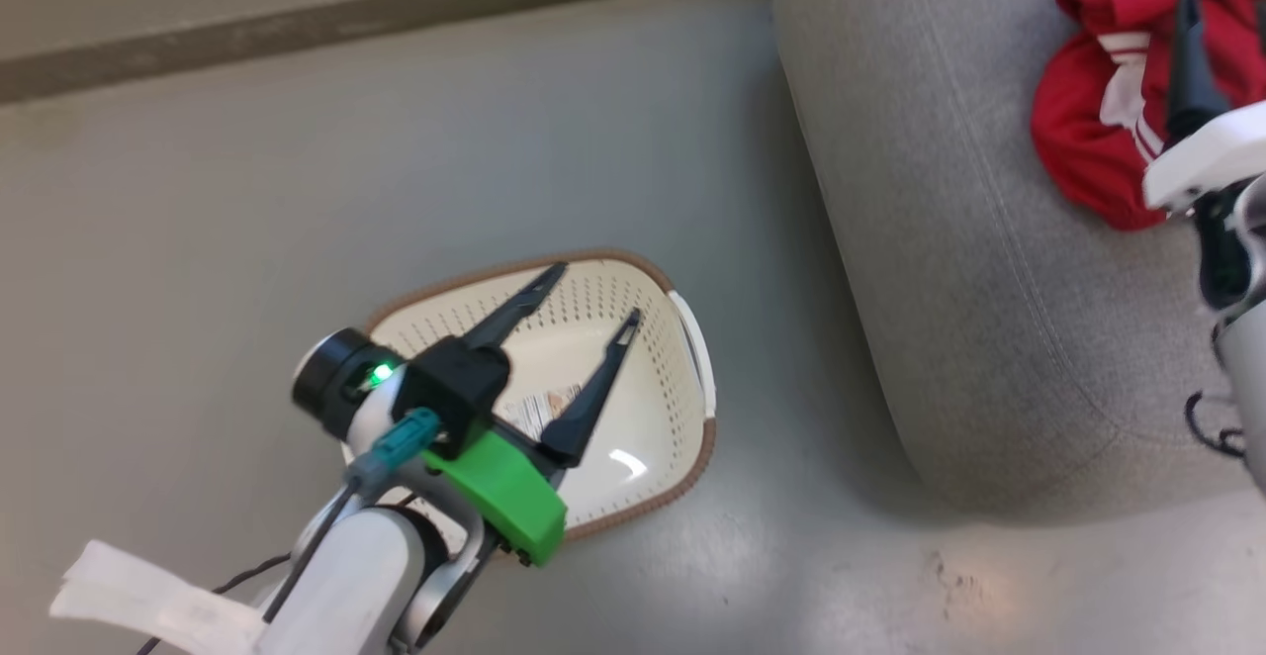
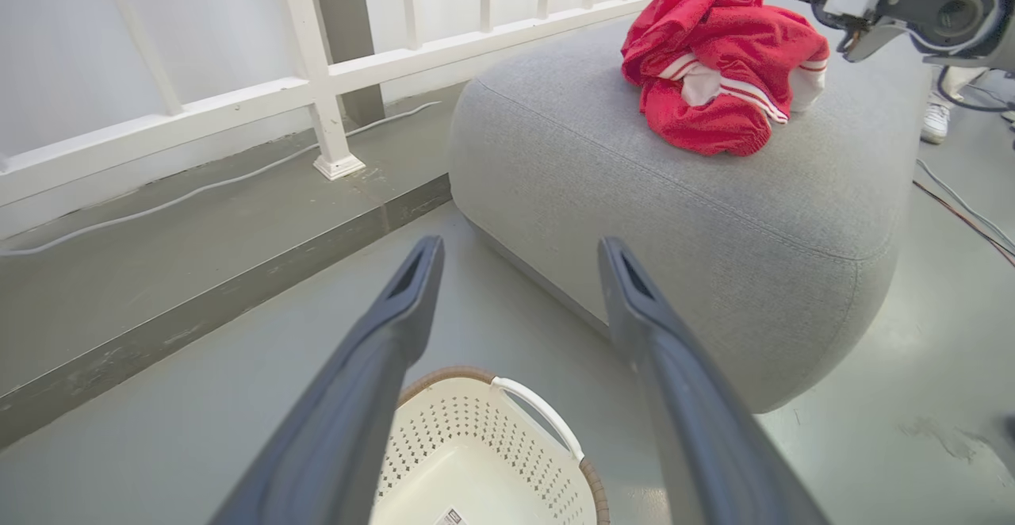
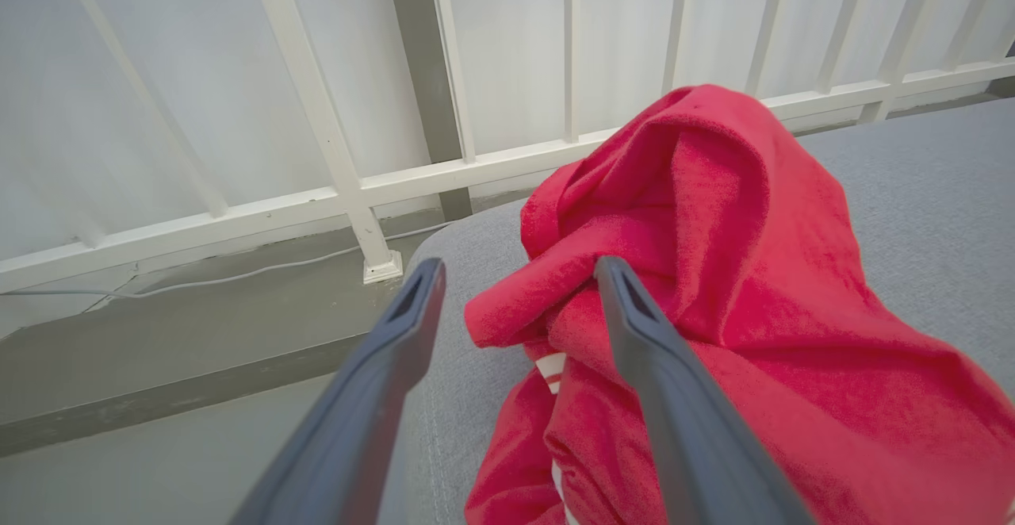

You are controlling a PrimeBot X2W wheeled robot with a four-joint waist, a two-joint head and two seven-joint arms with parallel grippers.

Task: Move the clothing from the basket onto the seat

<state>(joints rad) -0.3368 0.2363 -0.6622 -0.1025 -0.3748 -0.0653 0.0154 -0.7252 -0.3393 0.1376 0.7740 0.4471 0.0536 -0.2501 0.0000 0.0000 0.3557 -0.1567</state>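
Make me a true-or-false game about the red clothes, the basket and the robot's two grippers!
1. The clothes lie on the seat. True.
2. The left gripper hangs open above the basket. True.
3. The basket has clothes in it. False: just a paper label.
4. The right gripper is shut on the clothes. False: its jaws are open.
5. The basket sits on the seat. False: it's on the floor.
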